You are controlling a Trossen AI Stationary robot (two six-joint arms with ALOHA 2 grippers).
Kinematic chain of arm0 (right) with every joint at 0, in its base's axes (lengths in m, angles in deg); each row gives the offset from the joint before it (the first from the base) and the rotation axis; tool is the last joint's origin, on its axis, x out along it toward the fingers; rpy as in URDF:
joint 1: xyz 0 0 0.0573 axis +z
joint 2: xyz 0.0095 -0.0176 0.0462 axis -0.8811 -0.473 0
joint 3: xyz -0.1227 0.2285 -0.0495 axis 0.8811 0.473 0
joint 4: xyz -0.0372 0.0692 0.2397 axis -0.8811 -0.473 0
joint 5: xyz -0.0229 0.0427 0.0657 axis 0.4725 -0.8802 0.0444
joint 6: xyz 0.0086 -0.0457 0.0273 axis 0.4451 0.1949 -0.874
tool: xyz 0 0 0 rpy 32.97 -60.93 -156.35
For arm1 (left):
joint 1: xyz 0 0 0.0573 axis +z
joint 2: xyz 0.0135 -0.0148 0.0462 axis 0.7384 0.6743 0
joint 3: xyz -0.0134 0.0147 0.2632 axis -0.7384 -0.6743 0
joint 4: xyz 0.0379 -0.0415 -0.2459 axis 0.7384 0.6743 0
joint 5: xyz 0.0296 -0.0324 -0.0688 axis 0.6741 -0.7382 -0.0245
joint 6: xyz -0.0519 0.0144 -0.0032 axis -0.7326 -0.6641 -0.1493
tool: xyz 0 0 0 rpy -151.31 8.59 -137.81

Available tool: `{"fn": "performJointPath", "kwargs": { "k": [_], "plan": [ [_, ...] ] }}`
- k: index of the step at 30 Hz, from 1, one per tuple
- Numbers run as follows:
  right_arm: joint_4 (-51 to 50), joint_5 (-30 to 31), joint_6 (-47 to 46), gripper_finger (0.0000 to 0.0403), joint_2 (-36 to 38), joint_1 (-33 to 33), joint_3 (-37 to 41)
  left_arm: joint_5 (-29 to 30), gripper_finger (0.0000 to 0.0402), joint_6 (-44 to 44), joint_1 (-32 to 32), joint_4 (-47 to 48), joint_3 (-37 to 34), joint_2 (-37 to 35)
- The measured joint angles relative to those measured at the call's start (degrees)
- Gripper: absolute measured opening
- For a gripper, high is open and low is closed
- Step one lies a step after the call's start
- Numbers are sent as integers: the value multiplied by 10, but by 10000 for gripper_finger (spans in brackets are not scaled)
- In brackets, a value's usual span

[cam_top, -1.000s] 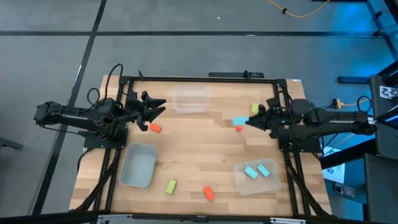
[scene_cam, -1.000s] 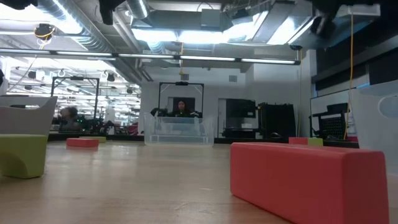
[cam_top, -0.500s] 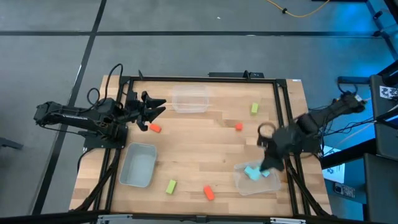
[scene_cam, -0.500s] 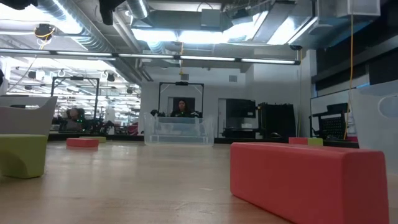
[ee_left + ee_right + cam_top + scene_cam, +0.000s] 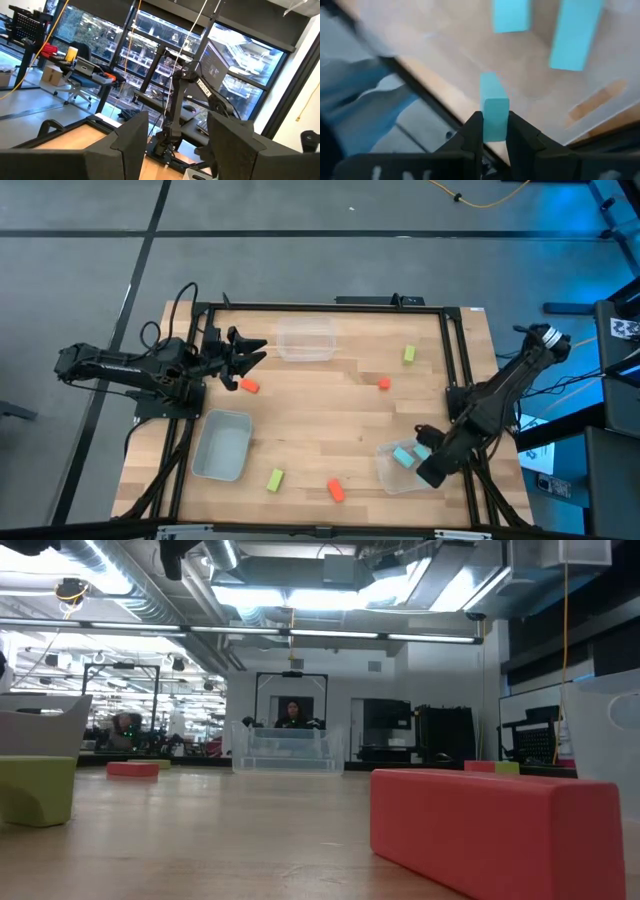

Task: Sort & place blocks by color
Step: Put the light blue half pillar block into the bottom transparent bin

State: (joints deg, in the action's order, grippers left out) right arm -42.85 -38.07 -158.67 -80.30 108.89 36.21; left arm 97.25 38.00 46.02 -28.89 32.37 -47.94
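Cyan rectangular block [image 5: 493, 107] sits pinched between the two dark fingers [image 5: 471, 131] of my right gripper [image 5: 492, 131], which are clamped on its lower end. The wrist view looks past it onto two more cyan blocks [image 5: 510, 16] lying on the floor of a clear plastic bin [image 5: 385, 470]. From above, that bin stands near the tabletop's [image 5: 330, 420] front right corner, and my right gripper [image 5: 425, 470] hangs over its right side, hiding part of it; two cyan blocks show in the bin beside the arm.

Elsewhere on the wooden tabletop, a small orange-red block [image 5: 384, 383] lies right of centre, with a yellow-green block [image 5: 409, 354] a little behind it. Another orange-red block [image 5: 249, 386] lies at the left, just beside my left gripper [image 5: 252, 350]. A second yellow-green block [image 5: 275, 479] and a third orange-red block [image 5: 336, 490] lie near the front edge; in the low view these two loom close, the orange-red one [image 5: 495, 825] at right and the yellow-green one [image 5: 37, 788] at left.

An empty clear bin [image 5: 306, 340] stands at the back centre, and a greyish bin [image 5: 222, 445] at the front left.

My left gripper waits at the left edge near the back bin, fingers [image 5: 131, 137] spread apart and holding nothing.
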Motion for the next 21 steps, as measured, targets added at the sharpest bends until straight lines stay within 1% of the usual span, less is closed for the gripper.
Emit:
{"fn": "performJointPath", "kwargs": {
  "k": [12,18,21],
  "plan": [
    [-11,3,-13,61,-85,0,0,0,195,0,0,0,0,0],
    [-10,5,-12,61,-102,0,0,0,196,0,0,0,0,0],
    [-10,12,-11,78,-103,0,0,0,196,0,0,0,0,0]
  ]
}}
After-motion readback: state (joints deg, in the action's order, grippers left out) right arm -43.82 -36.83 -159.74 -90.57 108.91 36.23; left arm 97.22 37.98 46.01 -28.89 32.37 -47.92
